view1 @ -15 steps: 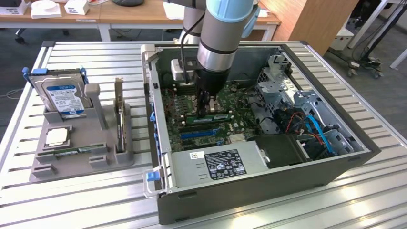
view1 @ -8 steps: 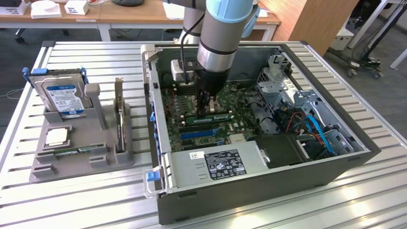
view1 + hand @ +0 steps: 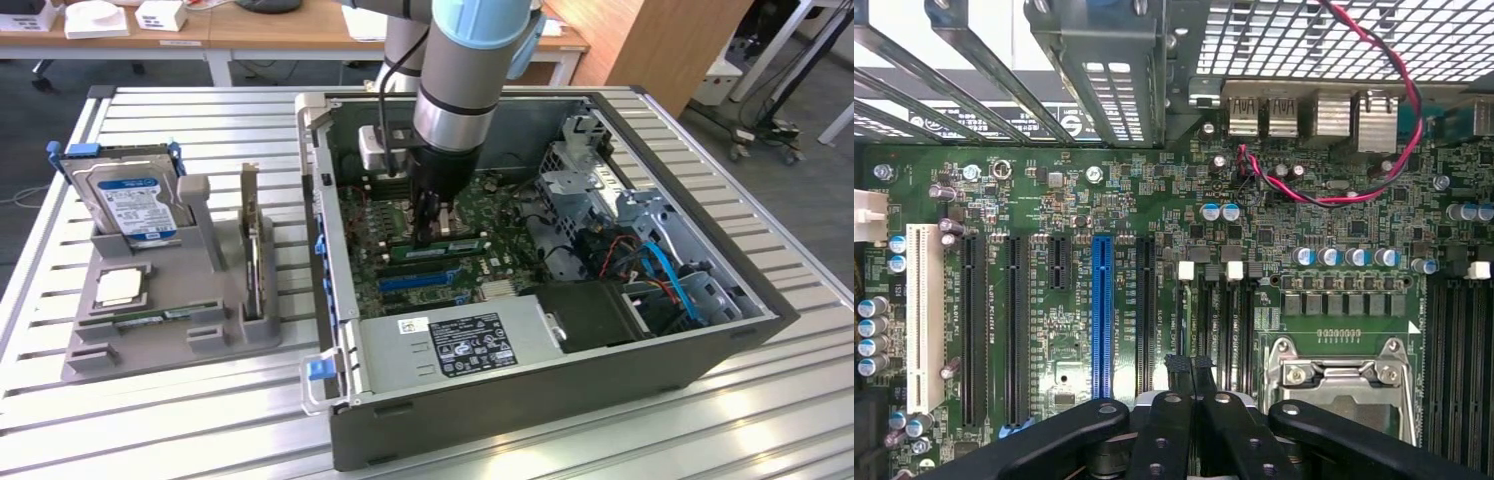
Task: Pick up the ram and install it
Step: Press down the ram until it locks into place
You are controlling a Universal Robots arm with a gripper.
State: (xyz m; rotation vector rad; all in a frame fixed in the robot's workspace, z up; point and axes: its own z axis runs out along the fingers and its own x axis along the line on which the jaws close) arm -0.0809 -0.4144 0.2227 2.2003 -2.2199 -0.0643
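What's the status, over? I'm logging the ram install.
Gripper shut, tips down at the memory slots. Green ram stick beside the tips, seated or not unclear. Nothing seen blocking the slots.

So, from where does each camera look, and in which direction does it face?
Exterior view: off the arm, above one side of the table, looking down into the open computer case; the arm and the gripper show, lowered over the motherboard.
Wrist view: on the wrist, facing straight onto the motherboard; the shut gripper shows.
Shared: the motherboard, the gripper, the blue slot.
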